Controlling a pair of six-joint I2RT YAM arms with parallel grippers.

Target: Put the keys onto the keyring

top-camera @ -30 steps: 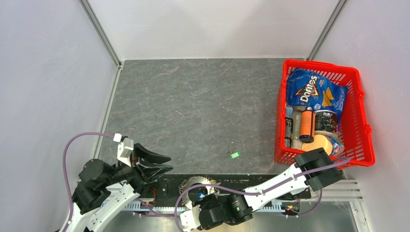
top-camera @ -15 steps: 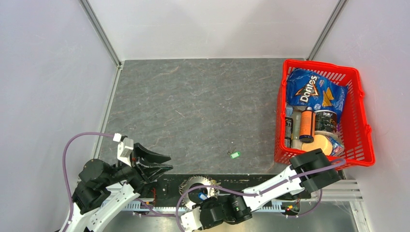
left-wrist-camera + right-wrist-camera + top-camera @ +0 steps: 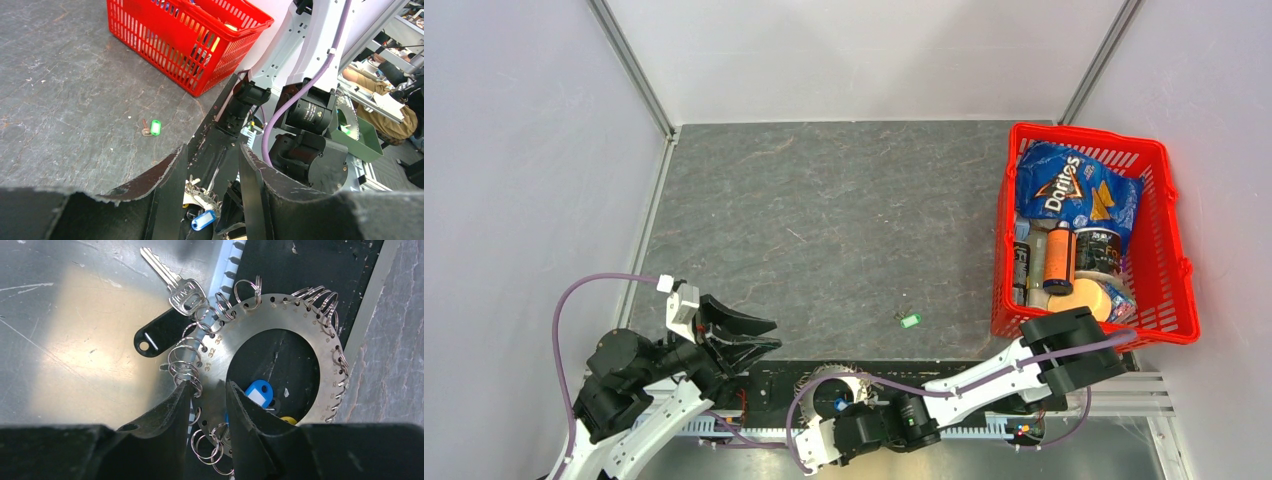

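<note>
The keyring [image 3: 280, 315] is a flat metal disc fringed with split rings, lying at the near edge [image 3: 827, 378]. My right gripper [image 3: 209, 390] straddles its band, one finger outside and one in the centre hole; the jaws are narrow but still apart. A silver key [image 3: 176, 284] with a black tag [image 3: 156, 336] lies against the ring's split rings; I cannot tell whether it is threaded on. The green-headed key [image 3: 910, 320] [image 3: 155, 127] lies alone on the grey table. My left gripper [image 3: 772, 336] [image 3: 210, 165] hangs open and empty left of the keyring.
A red basket [image 3: 1176, 290] [image 3: 150, 30] of groceries stands at the right. A blue tag [image 3: 258, 392] and a yellow one [image 3: 288, 420] show through the ring's hole. The black rail [image 3: 774, 375] and a metal tray [image 3: 75, 340] lie under the ring. The right arm [image 3: 305, 110] crosses the left wrist view.
My right gripper's jaws have narrowed around the keyring's band, and its wrist has shifted slightly left. The left arm and the green key have not moved.
</note>
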